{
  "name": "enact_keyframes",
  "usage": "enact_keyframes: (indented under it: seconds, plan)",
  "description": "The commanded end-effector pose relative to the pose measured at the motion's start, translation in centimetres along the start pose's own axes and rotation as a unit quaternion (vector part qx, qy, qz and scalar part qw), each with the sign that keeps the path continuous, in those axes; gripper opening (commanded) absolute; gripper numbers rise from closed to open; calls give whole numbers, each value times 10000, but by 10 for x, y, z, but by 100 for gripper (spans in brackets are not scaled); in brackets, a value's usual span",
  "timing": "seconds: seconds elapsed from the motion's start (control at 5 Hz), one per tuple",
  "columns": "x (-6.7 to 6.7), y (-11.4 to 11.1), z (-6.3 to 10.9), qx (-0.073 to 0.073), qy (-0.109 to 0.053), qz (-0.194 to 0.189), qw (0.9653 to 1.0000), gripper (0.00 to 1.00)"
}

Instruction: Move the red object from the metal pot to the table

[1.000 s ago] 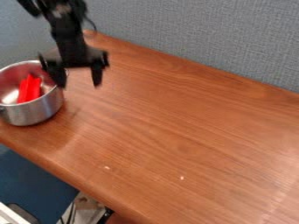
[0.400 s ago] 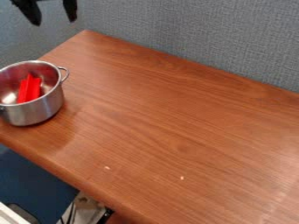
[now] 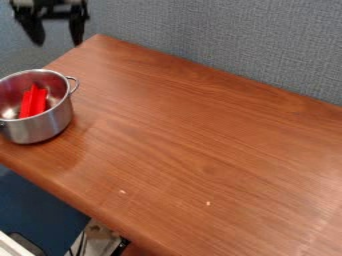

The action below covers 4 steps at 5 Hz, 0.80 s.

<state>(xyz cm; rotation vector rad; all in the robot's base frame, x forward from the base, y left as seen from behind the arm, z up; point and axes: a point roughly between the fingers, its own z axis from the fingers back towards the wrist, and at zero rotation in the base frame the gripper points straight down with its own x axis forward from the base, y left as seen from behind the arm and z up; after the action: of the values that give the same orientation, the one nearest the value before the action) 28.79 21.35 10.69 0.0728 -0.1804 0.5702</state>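
red obj [image 3: 35, 101] in pot [image 3: 36, 106] | below hand [image 3: 58, 27] in view (not touching) | hand: fingers apart, nothing held

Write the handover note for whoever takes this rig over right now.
Gripper: open and holding nothing, up at the top left of the view, beyond the table's far corner.
Red object: inside the metal pot, which sits at the table's left edge.
Done: no transfer yet.
Left: reach into the pot, grasp the red object, lift it out, set it on the table.
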Motion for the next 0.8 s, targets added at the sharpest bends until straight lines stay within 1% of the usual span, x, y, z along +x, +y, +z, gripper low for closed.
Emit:
enact_keyframes:
  seconds: [0.0,0.2,0.4,0.6]
  plan:
    - [-22,16,23,103,-399,-65,9991,100]
    - [-38,22,18,244,-89,125,9996,100]
    - [-55,22,12,376,212,301,9986,100]
    - [-52,27,0,484,182,434,9977,100]
